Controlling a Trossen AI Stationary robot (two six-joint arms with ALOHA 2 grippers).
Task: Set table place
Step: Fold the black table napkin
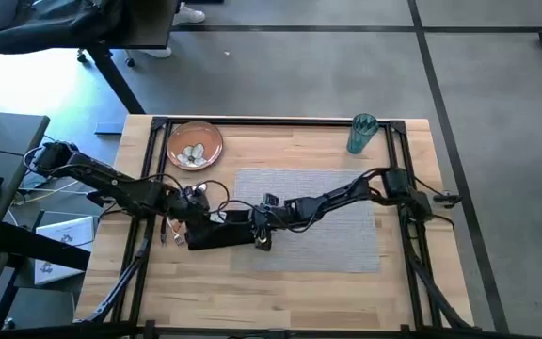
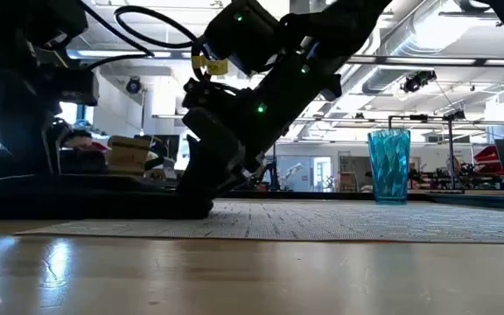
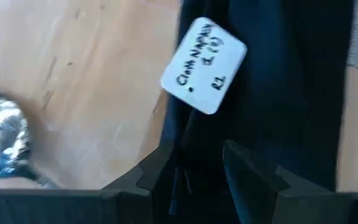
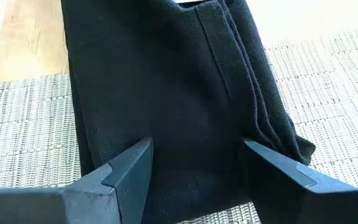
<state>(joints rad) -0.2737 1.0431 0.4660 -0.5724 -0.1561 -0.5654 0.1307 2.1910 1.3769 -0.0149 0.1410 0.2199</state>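
Note:
The black cloth napkin point(image 1: 216, 235) lies folded along the left edge of the grey woven placemat point(image 1: 327, 226), partly on the wood. It carries a white label point(image 3: 204, 65). My left gripper point(image 3: 194, 165) is at the napkin's left end, its fingers closed in on the cloth. My right gripper point(image 4: 197, 155) stands open over the napkin's other end point(image 4: 166, 93), one finger on either side of the fold. The orange-brown plate point(image 1: 194, 146) sits at the far left. The teal cup point(image 1: 361, 134) stands upright at the far right. My left gripper has a fold of the napkin's end point(image 3: 191, 180) between its two fingers, coming at it from the table's left side and slanting down. The napkin lies flat on the table and is not lifted. My right gripper's fingertips point(image 4: 132, 165) reach down to the cloth; I cannot tell whether they touch it.
A shiny metal piece of cutlery point(image 3: 2, 140) lies on the wood just left of the napkin. Pale things lie on the plate. The black rail frame point(image 1: 280, 121) edges the table. Bare placemat point(image 2: 339, 219) spreads toward the cup point(image 2: 388, 164).

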